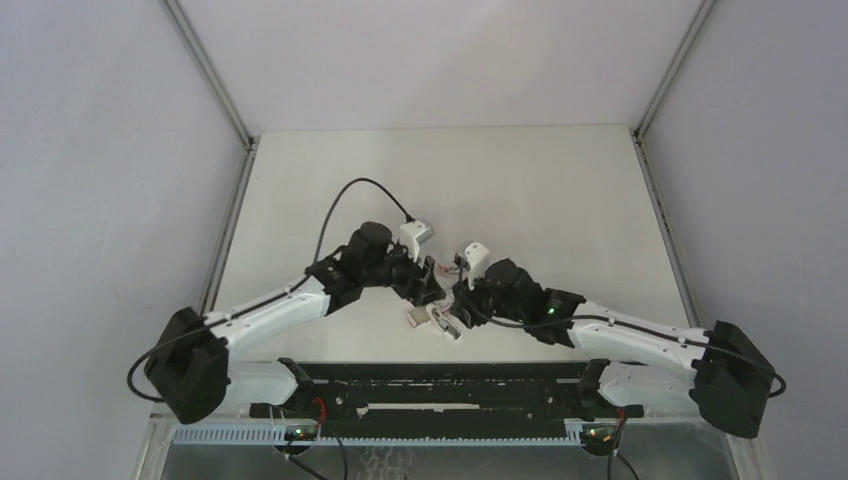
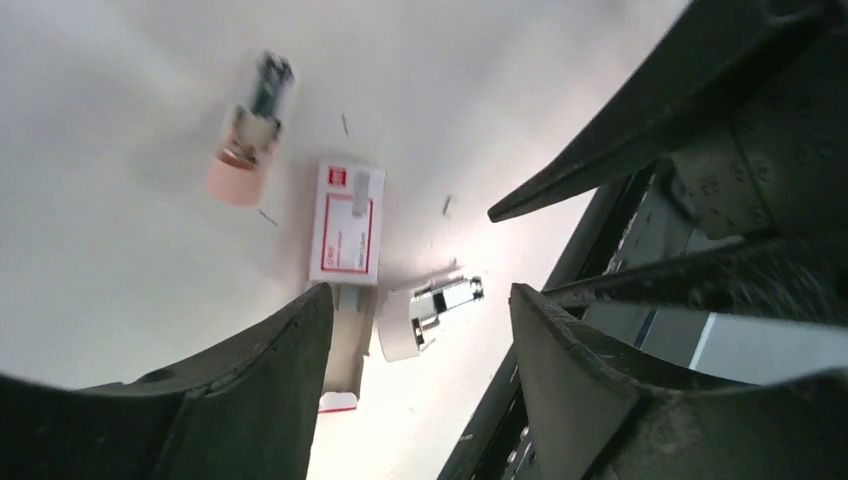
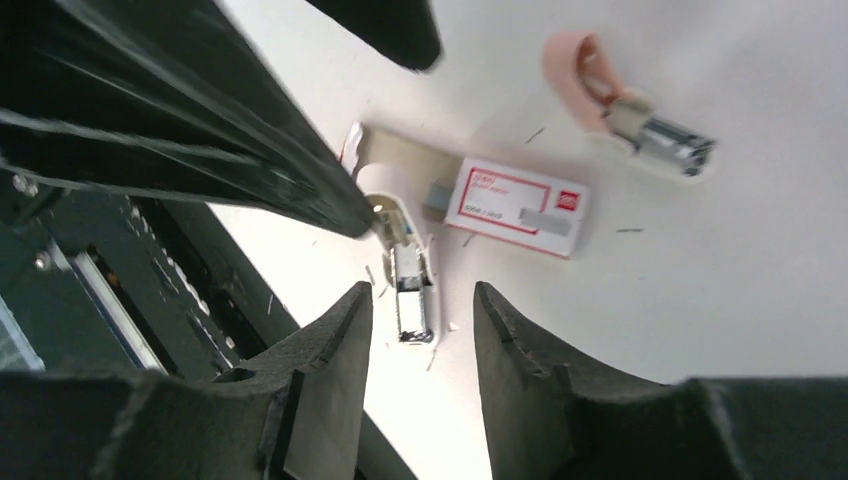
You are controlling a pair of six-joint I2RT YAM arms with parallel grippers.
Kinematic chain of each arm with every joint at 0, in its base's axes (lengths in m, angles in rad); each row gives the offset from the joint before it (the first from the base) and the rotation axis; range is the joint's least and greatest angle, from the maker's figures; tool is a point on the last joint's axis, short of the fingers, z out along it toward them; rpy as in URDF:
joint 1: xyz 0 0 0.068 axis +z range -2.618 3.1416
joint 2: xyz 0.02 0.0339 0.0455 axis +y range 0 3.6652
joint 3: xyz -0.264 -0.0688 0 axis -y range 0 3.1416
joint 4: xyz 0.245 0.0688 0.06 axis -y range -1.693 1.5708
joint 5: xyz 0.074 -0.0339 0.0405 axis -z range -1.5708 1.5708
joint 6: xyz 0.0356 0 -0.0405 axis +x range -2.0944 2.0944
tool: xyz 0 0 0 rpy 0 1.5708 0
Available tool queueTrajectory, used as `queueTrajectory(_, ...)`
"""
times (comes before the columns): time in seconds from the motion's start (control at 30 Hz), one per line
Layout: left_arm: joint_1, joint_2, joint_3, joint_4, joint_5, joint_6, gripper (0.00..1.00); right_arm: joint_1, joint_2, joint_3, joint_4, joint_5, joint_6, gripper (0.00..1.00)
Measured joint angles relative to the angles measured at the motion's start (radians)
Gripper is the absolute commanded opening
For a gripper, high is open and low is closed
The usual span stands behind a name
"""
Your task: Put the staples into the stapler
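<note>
Two arms meet over the middle of the near part of the white worktop [image 1: 520, 190], and the things lie under them; one staple box [image 2: 348, 220], white with a red border and a grey bar on its face, lies flat with its end flap [image 2: 345, 350] folded open; there are two stapler pieces, each a short metal part with a coloured end; the pink stapler piece [image 2: 250, 130] lies on its own, apart from the box and past its closed end; the white stapler piece [image 2: 425, 315] lies just beside the open flap, its metal end pointing away from the box, though whether it touches the flap cannot be told; a few loose staples [image 2: 345, 124] are scattered as thin slivers on the worktop around the box, at least three in the left wrist view; the left claw [image 2: 418, 300] is spread wide with nothing between its two fingers, hanging above the white piece and the flap; the right claw [image 3: 422, 295] is also spread, less widely, its two fingers either side of a gap through which the white piece shows lying on the worktop, gripped by neither finger; from above, the two claws sit close together, with the box and the white piece showing just below them.
</note>
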Motion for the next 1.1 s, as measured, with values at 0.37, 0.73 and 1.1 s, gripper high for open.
queueTrajectory(0.37, 0.064, -0.171, -0.020, 0.061, -0.222, -0.225, 0.75, -0.228, -0.096, -0.004, -0.018, 0.003, 0.100, 0.43)
queueTrajectory(0.73, 0.064, -0.113, -0.186, 0.124, -0.286, -0.422, 0.50, -0.274, 0.046, -0.023, 0.011, 0.005, 0.224, 0.40)
queueTrajectory(1.1, 0.000, -0.109, -0.274, 0.187, -0.293, -0.295, 0.28, -0.274, 0.119, -0.026, 0.044, -0.006, 0.274, 0.39)
